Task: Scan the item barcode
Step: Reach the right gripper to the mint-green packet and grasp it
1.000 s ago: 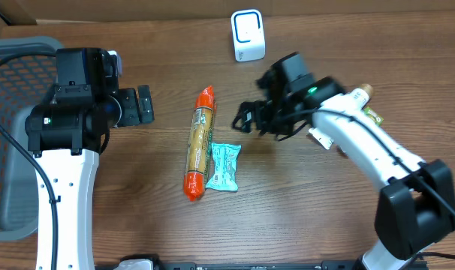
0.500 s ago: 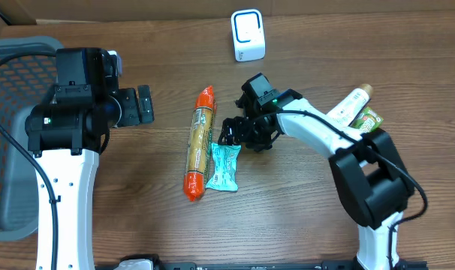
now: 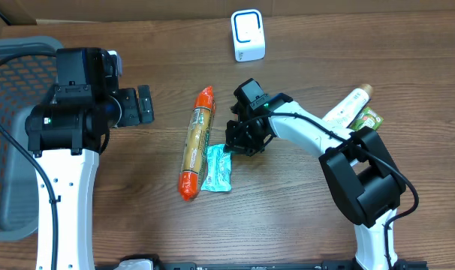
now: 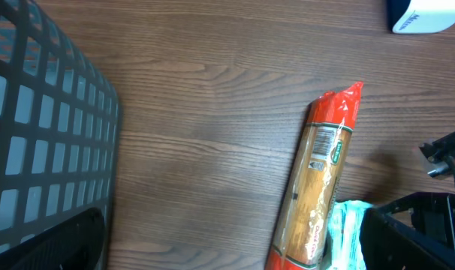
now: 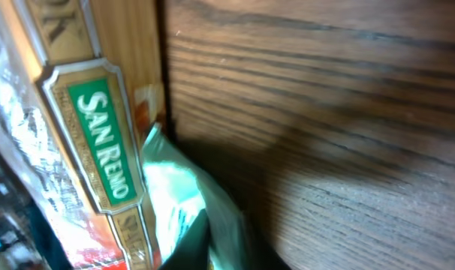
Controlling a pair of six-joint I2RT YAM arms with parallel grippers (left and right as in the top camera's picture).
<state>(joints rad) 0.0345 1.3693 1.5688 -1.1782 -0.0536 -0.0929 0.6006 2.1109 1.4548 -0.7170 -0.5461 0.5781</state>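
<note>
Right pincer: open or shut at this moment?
Shut. The right pincer sits on the upper edge of the teal packet; the wrist view shows the film bunched up toward it, apparently pinched.

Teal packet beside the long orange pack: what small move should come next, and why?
Probably a short lift straight up. The right tool looks shut on an edge of the teal packet, and the packet lies against the long orange pack, so lifting should free it before any carry to the white scanner.
</note>
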